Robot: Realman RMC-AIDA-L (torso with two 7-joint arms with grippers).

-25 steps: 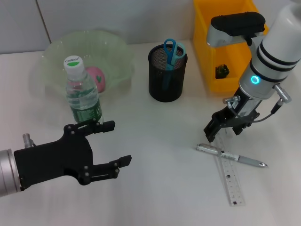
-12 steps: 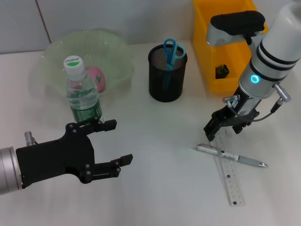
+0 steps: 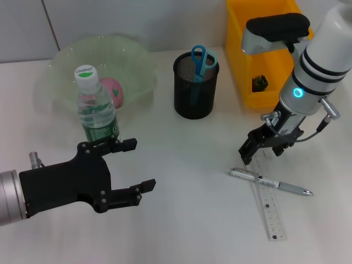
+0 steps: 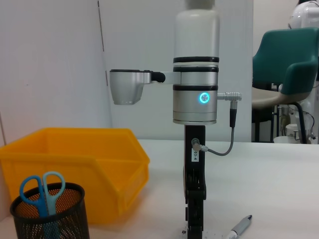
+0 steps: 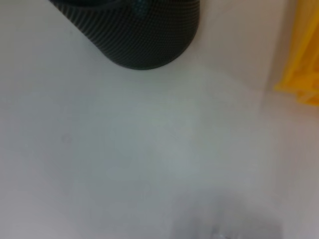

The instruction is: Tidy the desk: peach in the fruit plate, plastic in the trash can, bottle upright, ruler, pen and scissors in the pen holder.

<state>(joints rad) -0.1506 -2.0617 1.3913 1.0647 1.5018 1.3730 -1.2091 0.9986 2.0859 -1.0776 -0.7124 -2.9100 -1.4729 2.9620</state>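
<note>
I take the pen holder as my landmark: black mesh cup, upright on the white desk.

Scissors: blue handles, standing inside the holder; also visible in my left wrist view.

Trash can: yellow bin, just right of the holder, a small dark item lying on its floor.

Fruit plate: pale green bowl, left of the holder. The peach, pink, lies inside it.

Bottle: upright, white cap, green label, left of the holder and nearer me, touching or overlapping the plate's front rim from my view.

Pen: silver, lying flat on the desk, right of the holder and nearer me, crossing over the ruler.

Ruler: clear, flat on the desk, running from under the pen toward me.

Right gripper: right of the holder, nearer me, low over the far end of the ruler, just beyond the pen. Its jaws stand open, holding nothing.

Left gripper: left of the holder, well nearer me, in front of the bottle, jaws spread wide and holding nothing.
</note>
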